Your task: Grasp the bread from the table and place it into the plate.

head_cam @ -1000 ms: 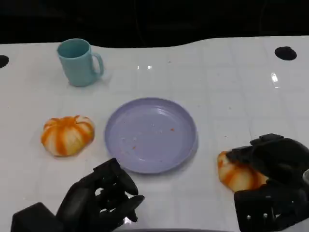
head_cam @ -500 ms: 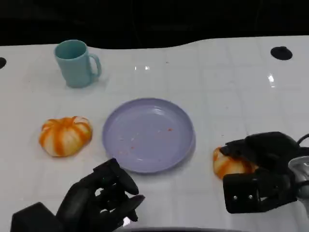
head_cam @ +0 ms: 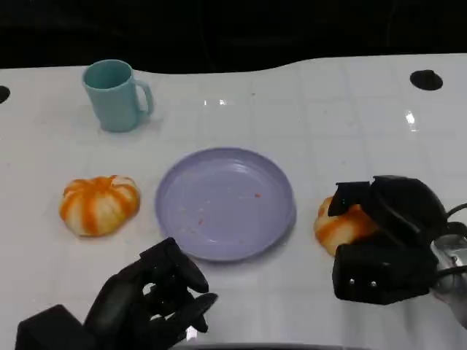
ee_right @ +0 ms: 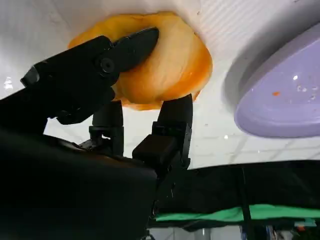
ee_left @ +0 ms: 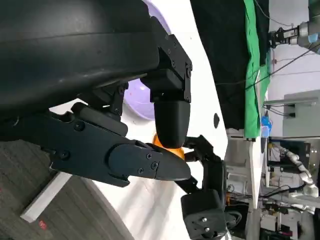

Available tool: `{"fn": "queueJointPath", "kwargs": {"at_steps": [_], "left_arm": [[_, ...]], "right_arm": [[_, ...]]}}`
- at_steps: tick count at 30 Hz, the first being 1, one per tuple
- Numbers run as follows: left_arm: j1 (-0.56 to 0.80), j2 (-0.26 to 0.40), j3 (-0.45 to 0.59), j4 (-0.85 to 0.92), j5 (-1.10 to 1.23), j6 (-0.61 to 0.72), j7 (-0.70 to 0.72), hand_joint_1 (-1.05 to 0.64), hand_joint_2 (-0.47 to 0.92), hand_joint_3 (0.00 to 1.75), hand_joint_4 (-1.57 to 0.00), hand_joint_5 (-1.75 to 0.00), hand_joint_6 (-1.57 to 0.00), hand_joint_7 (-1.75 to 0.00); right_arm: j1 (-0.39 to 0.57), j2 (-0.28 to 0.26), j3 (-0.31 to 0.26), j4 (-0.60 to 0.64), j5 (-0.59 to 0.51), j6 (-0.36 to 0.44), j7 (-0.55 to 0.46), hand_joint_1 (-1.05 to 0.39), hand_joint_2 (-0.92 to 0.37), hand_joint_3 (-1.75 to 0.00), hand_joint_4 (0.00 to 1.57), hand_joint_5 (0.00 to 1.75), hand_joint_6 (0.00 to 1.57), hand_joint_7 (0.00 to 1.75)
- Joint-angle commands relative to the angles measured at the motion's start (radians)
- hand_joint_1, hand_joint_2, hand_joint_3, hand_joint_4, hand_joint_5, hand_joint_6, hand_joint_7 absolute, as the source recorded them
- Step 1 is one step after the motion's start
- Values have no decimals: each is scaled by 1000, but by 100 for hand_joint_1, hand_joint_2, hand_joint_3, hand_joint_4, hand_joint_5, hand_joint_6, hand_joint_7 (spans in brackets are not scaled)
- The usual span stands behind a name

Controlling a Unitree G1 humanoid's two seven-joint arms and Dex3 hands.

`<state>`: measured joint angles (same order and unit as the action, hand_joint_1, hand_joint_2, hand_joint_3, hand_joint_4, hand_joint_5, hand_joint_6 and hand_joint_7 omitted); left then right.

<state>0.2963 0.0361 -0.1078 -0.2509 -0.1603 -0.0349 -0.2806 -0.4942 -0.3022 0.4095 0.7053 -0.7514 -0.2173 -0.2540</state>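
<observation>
My right hand point(head_cam: 385, 244) grips the bread point(head_cam: 338, 224) just beside the plate point(head_cam: 225, 203); next I'd lift and carry it over the rim.

A teal mug point(head_cam: 114, 95) stands upright at the far left of the white table point(head_cam: 328, 131), its handle turned toward the table's middle. Nearer the front edge on the same side, well apart from the mug, lies an orange-and-white striped pumpkin point(head_cam: 99, 204). Two black round holes mark the tabletop: one at the far right point(head_cam: 426, 79), one at the left edge point(head_cam: 4, 93). Behind the table, a black backdrop point(head_cam: 233, 29). The left wrist view shows a green cloth point(ee_left: 253, 65) hanging beside the black one, with cluttered lab equipment point(ee_left: 285, 165) past it.
</observation>
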Motion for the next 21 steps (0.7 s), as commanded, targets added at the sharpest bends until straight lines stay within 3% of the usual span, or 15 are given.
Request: {"fn": "queueJointPath", "kwargs": {"at_steps": [1,3,8,9,10,11,13,21], "left_arm": [[0,13,10,4,0,-8,4,-60,92,19,-65,-175,-51,-163],[-3,15,10,4,7,-6,7,-61,92,19,-65,-175,-51,-163],[-10,15,8,4,8,5,9,-59,92,20,-63,-175,-51,-162],[-11,15,8,6,8,5,9,-58,92,20,-63,-175,-51,-162],[-12,16,7,9,8,1,7,-58,92,20,-63,-175,-51,-162],[-14,16,7,9,10,0,7,-58,92,20,-63,-175,-51,-162],[-15,15,6,9,11,-2,8,-58,92,21,-63,-175,-51,-162],[-11,15,0,-4,21,8,16,-56,92,24,-63,-175,-48,-162]], "right_arm": [[-18,5,7,28,-1,-16,-70,-19,-91,-7,84,175,88,106],[-23,10,3,28,3,-8,-87,-18,-92,-8,87,175,83,126],[-23,18,-23,7,30,-19,-130,-15,-87,-12,88,175,90,112],[-22,19,-27,1,35,-24,-134,-14,-82,-23,88,175,87,121],[-21,17,-33,-6,43,-35,-138,-13,-65,-57,89,175,83,132],[-22,16,-42,-21,53,-42,-138,-12,-55,-79,90,175,77,152],[-25,12,-59,-53,74,-65,-140,-10,-42,-106,92,175,74,170],[-43,47,-110,-168,172,-120,-82,-5,-29,-139,97,175,75,175]]}}
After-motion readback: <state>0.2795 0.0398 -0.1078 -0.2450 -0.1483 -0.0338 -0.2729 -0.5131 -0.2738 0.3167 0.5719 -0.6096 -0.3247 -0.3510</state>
